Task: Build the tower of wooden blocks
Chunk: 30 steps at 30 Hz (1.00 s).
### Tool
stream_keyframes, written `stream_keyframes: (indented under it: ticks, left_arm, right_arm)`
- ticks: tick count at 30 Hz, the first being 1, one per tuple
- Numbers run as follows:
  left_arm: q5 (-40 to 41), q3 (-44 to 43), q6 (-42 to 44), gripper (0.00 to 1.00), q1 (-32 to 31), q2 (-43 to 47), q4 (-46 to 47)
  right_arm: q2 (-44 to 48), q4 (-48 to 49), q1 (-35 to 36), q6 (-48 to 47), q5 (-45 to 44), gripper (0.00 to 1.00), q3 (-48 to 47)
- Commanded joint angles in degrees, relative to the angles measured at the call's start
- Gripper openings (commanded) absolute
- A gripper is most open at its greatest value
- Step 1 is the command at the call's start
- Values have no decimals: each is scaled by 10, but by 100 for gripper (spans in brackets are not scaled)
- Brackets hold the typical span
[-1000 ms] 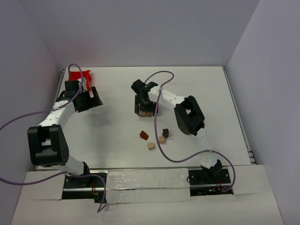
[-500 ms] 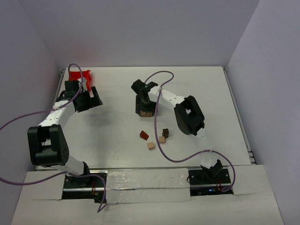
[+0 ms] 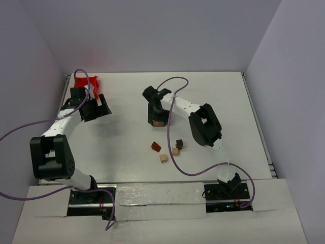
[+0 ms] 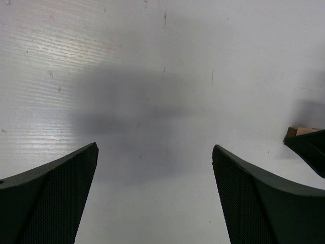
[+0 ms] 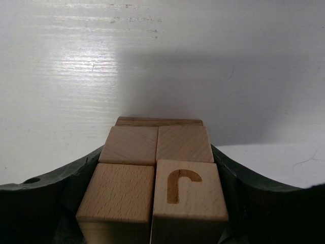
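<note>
My right gripper is at the table's middle, shut around a cluster of light tan cubes. In the right wrist view the gripper has a finger pressed on each side of the cubes, which sit two wide. One cube carries an engraved J, and a brown piece shows at the far end. Nearer the bases lie a reddish-brown wedge, a dark brown cube and two tan cubes. My left gripper is open and empty over bare table.
A red plastic bin stands at the far left corner, just behind the left gripper. The left wrist view shows a tan block edge at its right margin. Purple cables loop over the table from both arms.
The right gripper has closed further over the cube cluster, and the cubes under it look more tightly bunched. The left arm and the loose blocks have not moved.
</note>
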State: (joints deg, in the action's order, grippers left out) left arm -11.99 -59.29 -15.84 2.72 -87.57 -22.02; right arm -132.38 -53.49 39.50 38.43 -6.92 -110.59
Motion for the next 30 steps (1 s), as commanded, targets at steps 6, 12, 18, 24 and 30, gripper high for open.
stream_keyframes:
  ticks: [6, 12, 18, 24, 30]
  left_arm:
    - [-12, -28, 3, 99, 4, -5, 8]
    - [-12, -29, 2, 99, 4, -8, 8]
    - [-13, -30, 2, 99, 4, -9, 8]
    - [-14, -29, 1, 99, 4, -12, 10]
    - [-15, -31, 0, 99, 4, -14, 10]
  right_arm:
    - [-9, 12, -21, -18, 9, 66, -11]
    - [-11, 16, -29, -39, 15, 65, -13]
    - [-17, 14, -31, -60, 11, 65, -16]
    - [-17, 9, -31, -76, -4, 65, -19]
    - [-18, 8, -30, -83, -13, 66, -21]
